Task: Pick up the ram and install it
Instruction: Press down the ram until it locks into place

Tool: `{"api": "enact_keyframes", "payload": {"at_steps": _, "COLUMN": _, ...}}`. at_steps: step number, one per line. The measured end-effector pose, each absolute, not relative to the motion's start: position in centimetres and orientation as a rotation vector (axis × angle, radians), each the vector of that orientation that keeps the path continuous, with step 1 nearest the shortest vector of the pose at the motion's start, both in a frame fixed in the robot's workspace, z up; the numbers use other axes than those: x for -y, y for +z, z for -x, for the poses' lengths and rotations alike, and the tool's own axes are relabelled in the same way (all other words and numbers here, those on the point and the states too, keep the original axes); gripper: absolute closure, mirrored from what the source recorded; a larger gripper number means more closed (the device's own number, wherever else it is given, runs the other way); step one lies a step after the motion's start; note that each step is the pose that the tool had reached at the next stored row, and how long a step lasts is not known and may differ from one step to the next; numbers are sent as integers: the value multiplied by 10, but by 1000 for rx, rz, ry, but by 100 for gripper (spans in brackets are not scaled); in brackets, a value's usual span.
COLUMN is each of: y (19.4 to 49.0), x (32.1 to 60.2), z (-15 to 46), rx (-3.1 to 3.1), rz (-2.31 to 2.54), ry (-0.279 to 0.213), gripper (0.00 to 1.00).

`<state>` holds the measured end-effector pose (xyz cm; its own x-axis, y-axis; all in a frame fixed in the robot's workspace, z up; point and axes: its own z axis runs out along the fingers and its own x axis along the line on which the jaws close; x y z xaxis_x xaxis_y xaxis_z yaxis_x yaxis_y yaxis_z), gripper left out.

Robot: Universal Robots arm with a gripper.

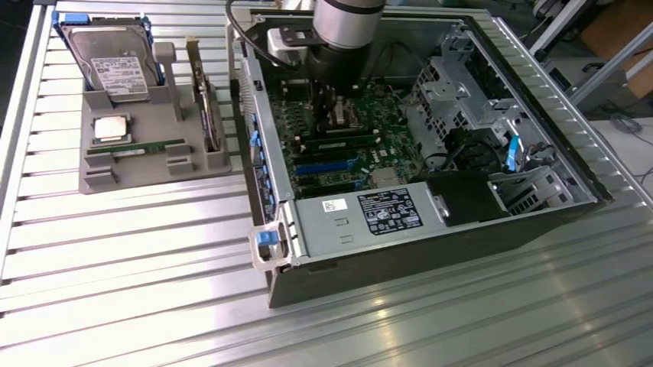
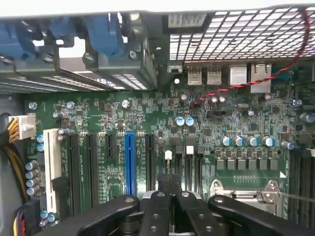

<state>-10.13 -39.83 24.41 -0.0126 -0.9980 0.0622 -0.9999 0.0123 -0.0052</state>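
Pincer (image 2: 170,184) clenched over the motherboard (image 2: 147,123); we see no ram between its fingers. We judge seating underway, needing straight downward pressure.

Non-task items on the desk (image 1: 122,260)

Open computer case (image 1: 306,283) with motherboard (image 2: 147,123) and power supply (image 1: 357,218); grey holder tray (image 1: 153,172) near the desk's far corner carries a hard drive (image 1: 107,57) and a CPU chip (image 1: 110,128).

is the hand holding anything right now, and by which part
Nothing is held: the hand is shut with its fingers together over the green motherboard. One long green ram stick lies in the grey tray.
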Motion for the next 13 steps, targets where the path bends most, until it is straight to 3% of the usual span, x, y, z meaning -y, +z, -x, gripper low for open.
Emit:
{"api": "enact_keyframes", "payload": {"at_steps": 6, "y": 245, "x": 398, "z": 74, "rx": 2203, "rz": -2176, "ry": 74, "gripper": 89}}
{"api": "enact_keyframes", "payload": {"at_steps": 13, "y": 246, "x": 398, "z": 53, "rx": 2178, "rz": -2152, "ry": 122, "gripper": 89}}
